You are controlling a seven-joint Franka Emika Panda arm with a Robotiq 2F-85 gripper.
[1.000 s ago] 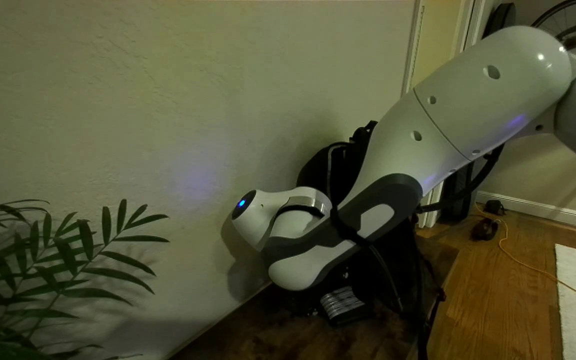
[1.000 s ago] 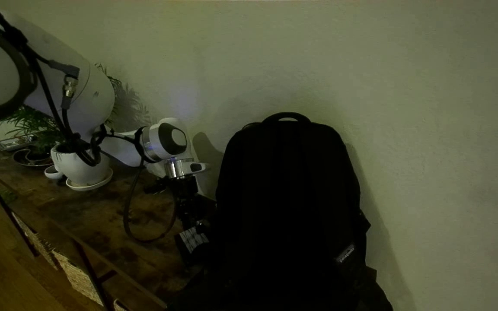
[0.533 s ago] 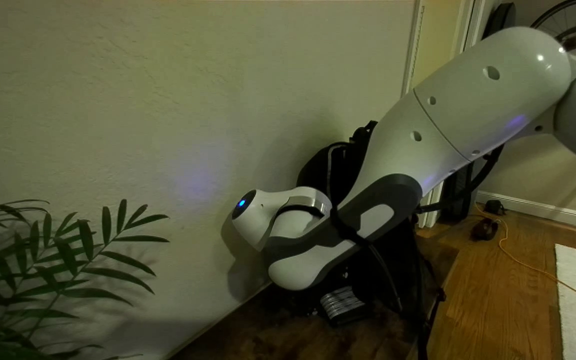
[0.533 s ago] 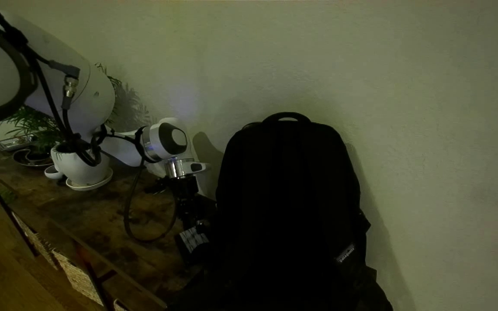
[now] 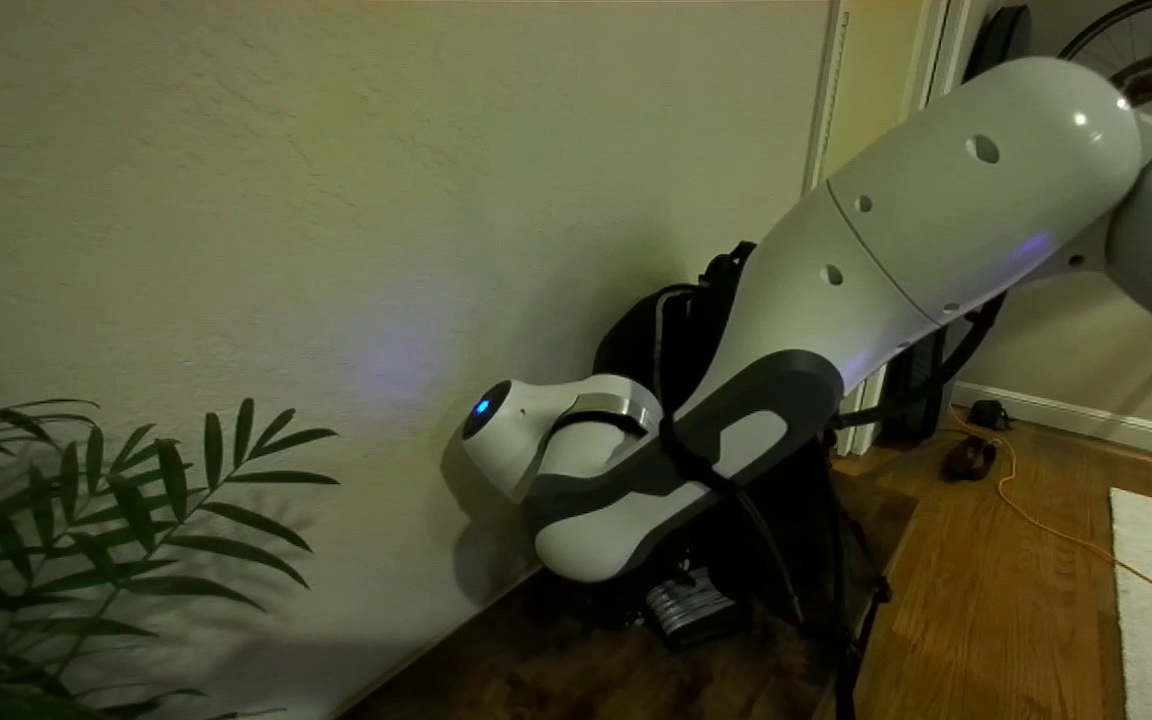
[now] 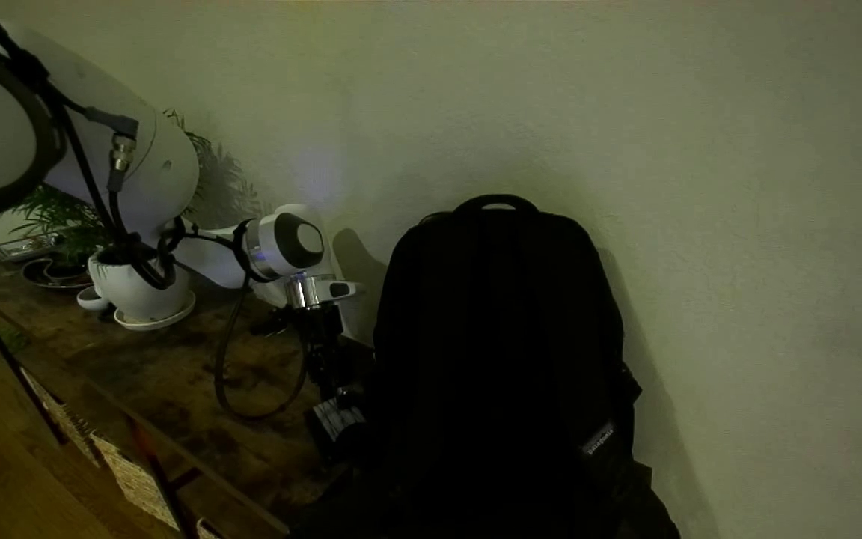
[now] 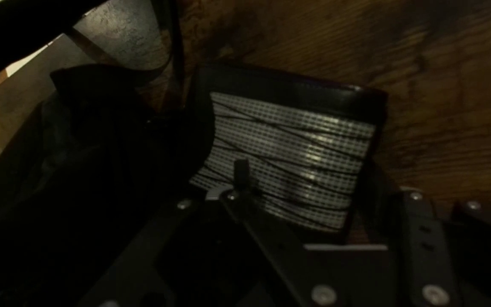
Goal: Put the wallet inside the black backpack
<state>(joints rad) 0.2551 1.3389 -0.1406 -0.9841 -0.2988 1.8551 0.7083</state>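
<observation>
The wallet [image 7: 288, 140] is dark and rectangular with a grey-white patterned patch on its face. It lies on the dark wooden table beside the backpack, and it also shows in both exterior views [image 5: 688, 605] [image 6: 337, 419]. My gripper [image 7: 307, 170] points down at the wallet with its fingers apart. The left finger [image 7: 241, 174] is over the wallet's face, and the other finger is by its right edge. Whether they touch it is too dark to tell. The black backpack [image 6: 506, 337] stands against the wall right beside the gripper. Its opening is not visible.
A white plant pot [image 6: 143, 288] stands on the table behind the arm, with a small white bowl [image 6: 92, 299] near it. The wall [image 6: 760, 187] is close behind the backpack and arm. A dark strap [image 7: 173, 38] hangs near the wallet. A cable loop [image 6: 225, 382] hangs by the gripper.
The wallet has shifted slightly to the right in both exterior views. The upper arm has dropped very slightly. The backpack has not moved.
</observation>
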